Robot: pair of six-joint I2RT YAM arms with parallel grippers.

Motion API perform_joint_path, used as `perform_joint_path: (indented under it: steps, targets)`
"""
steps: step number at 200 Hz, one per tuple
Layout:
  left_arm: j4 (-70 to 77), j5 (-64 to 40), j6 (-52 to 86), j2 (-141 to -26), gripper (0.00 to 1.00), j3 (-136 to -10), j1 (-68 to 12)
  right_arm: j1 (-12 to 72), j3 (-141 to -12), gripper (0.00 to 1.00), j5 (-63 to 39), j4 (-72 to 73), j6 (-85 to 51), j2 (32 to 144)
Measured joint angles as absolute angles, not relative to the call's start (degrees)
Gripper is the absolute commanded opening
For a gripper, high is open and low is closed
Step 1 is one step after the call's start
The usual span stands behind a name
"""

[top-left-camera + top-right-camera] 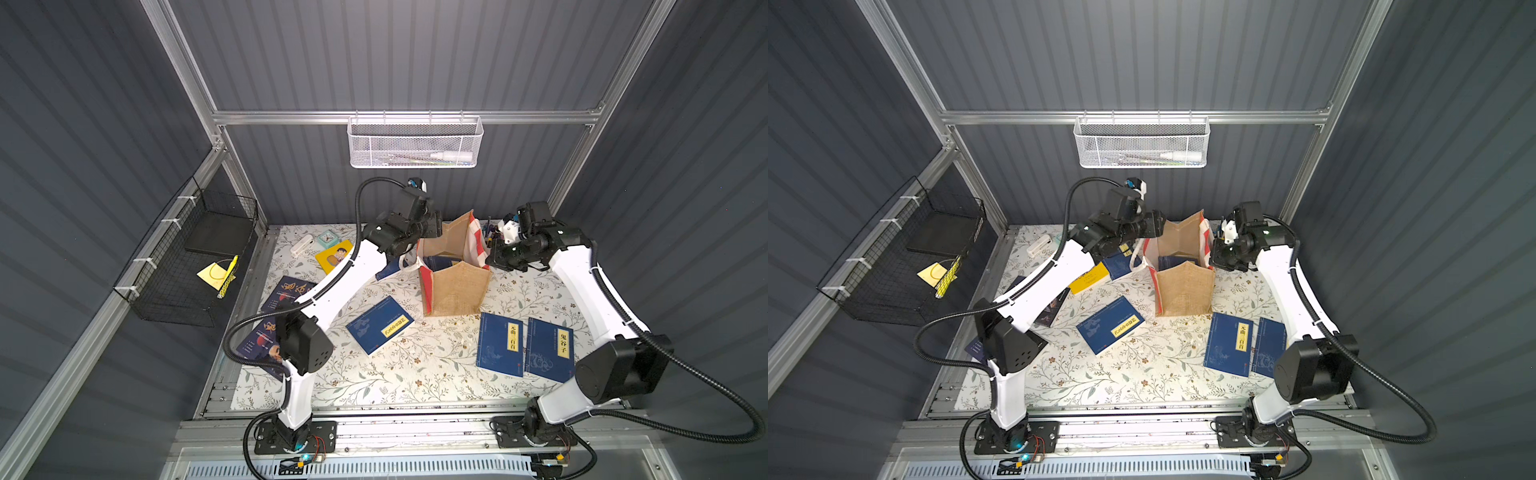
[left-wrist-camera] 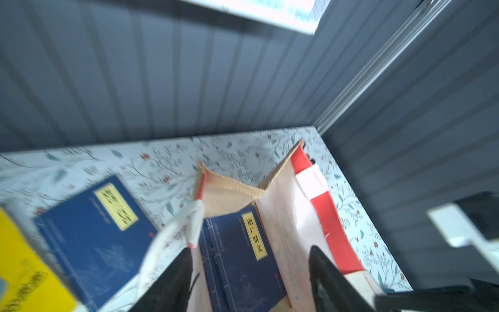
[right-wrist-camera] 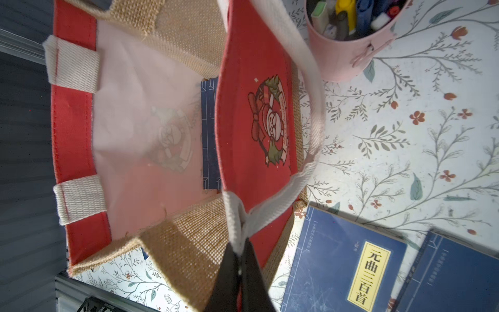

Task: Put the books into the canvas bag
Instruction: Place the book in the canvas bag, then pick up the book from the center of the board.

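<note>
The canvas bag stands upright at the back middle with its mouth spread. My right gripper is shut on its white handle at the right rim. My left gripper hangs open over the bag's left rim, holding nothing. A blue book lies inside the bag below it. Another blue book lies flat outside the left wall. Other books lie flat: blue ones, dark navy ones and a yellow one.
A pink pen cup stands just behind the bag's right side. A small clock and a white object sit at the back left. A black wire basket hangs on the left wall, a white mesh basket on the back wall.
</note>
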State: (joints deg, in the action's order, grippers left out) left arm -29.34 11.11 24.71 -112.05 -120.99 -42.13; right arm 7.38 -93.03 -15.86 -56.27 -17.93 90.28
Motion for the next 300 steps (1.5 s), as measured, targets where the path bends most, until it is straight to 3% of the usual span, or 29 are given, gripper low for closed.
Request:
perform_joint_path:
  steps: [14, 30, 56, 79, 139, 174, 212, 261, 300]
  targets:
    - [-29.4, 12.5, 23.6, -109.7, 0.72, -119.1, -41.5, 7.5, -94.1, 0.1, -16.1, -56.8, -18.0, 91.1]
    - [-29.3, 13.1, 23.0, -108.2, 0.73, -116.2, -40.9, 7.6, -95.8, 0.27, -16.3, -57.6, -17.8, 92.3]
    - [-29.8, 13.1, 22.6, -106.3, 0.75, -109.3, -38.2, 8.3, -100.0, 0.43, -15.8, -58.4, -17.9, 94.8]
    - [-30.9, 13.0, 22.2, -104.8, 0.8, -103.5, -35.1, 9.2, -101.1, 0.51, -14.6, -58.6, -17.6, 94.4]
    - [-33.6, 11.4, 18.0, -96.7, 0.8, -90.0, -28.3, 10.0, -94.1, 0.53, -11.1, -59.6, -19.0, 82.3]
    - [-33.3, 5.8, 17.1, -95.1, 0.81, -80.4, -23.7, 13.7, -79.4, 0.52, -7.9, -59.0, -23.2, 71.3]
    - [-35.1, 0.2, 16.4, -99.0, 0.81, -77.1, -21.0, 23.9, -61.8, 0.52, -5.1, -55.9, -31.6, 64.4]
    - [-33.5, -3.1, 14.1, -102.0, 0.82, -75.0, -21.0, 40.7, -48.4, 0.52, -1.3, -46.2, -44.8, 63.9]
    - [-31.7, -4.4, 13.9, -106.3, 0.84, -73.7, -20.5, 51.9, -47.4, 0.54, -1.5, -35.5, -51.9, 76.1]
